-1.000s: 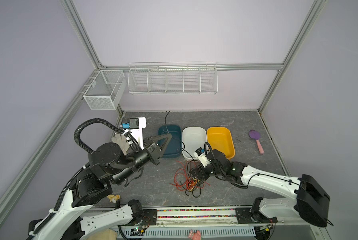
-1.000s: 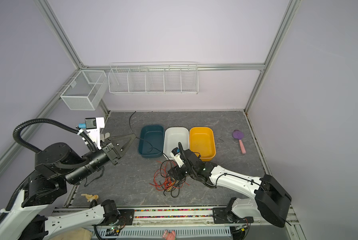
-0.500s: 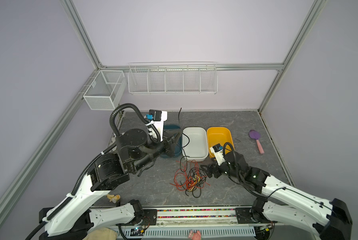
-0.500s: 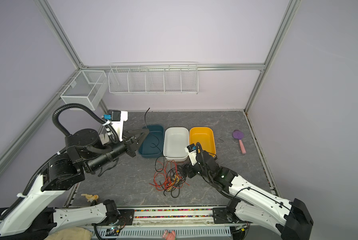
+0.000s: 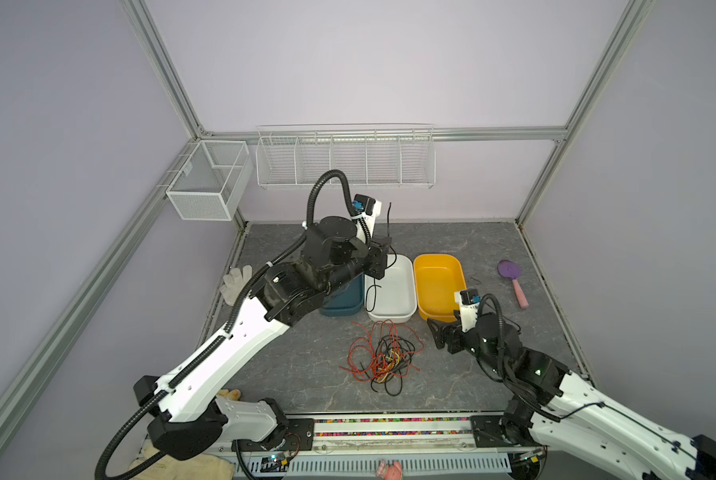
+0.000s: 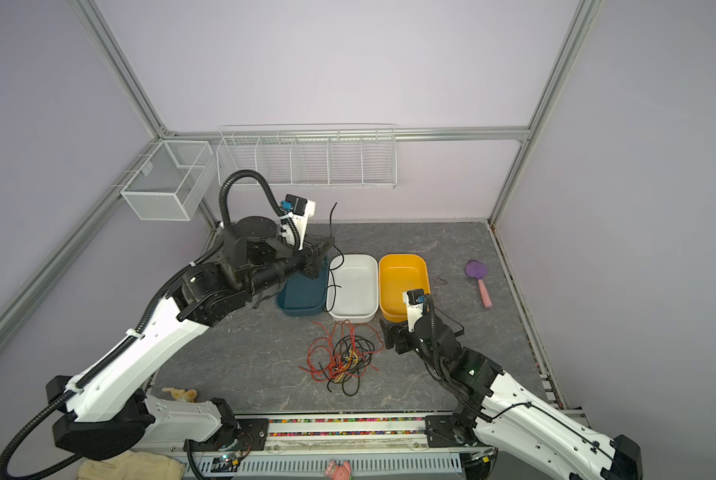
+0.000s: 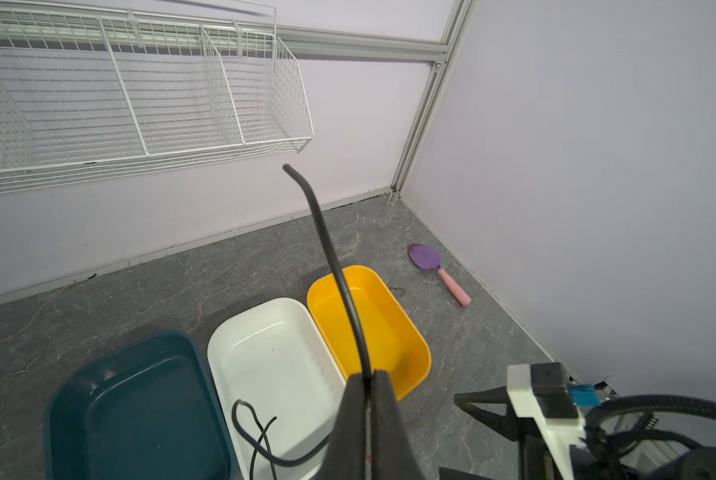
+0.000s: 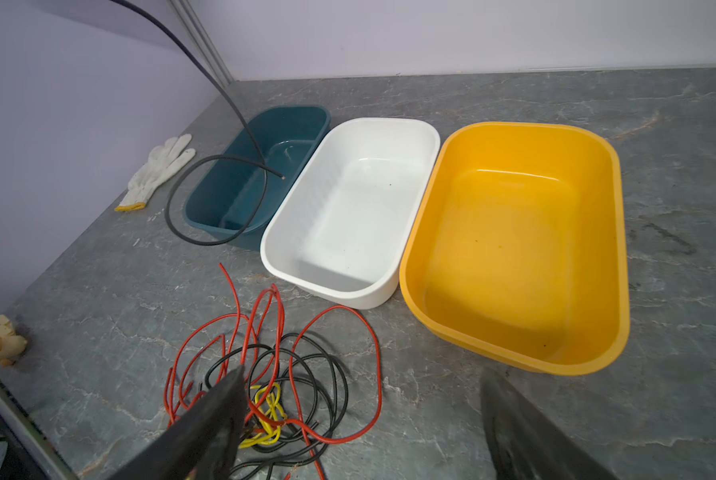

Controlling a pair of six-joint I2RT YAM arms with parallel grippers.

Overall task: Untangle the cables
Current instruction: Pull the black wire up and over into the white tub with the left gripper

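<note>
Left wrist view — left tool [image 7: 367, 375] pinching thin black cable [image 7: 335, 270]; right wrist view — right tool [image 8: 368, 424] spread beside wiry red-black-yellow tangle [image 8: 271, 399].

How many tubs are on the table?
3, in a row: the blue tub nearest the white glove, the white tub in the middle, the yellow tub at the other end. None seems hidden.

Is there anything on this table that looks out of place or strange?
A white glove lies left of the teal bin, and a purple scoop lies beyond the yellow bin; neither suits cable work. One black cable dangles from the shut left claw.
</note>
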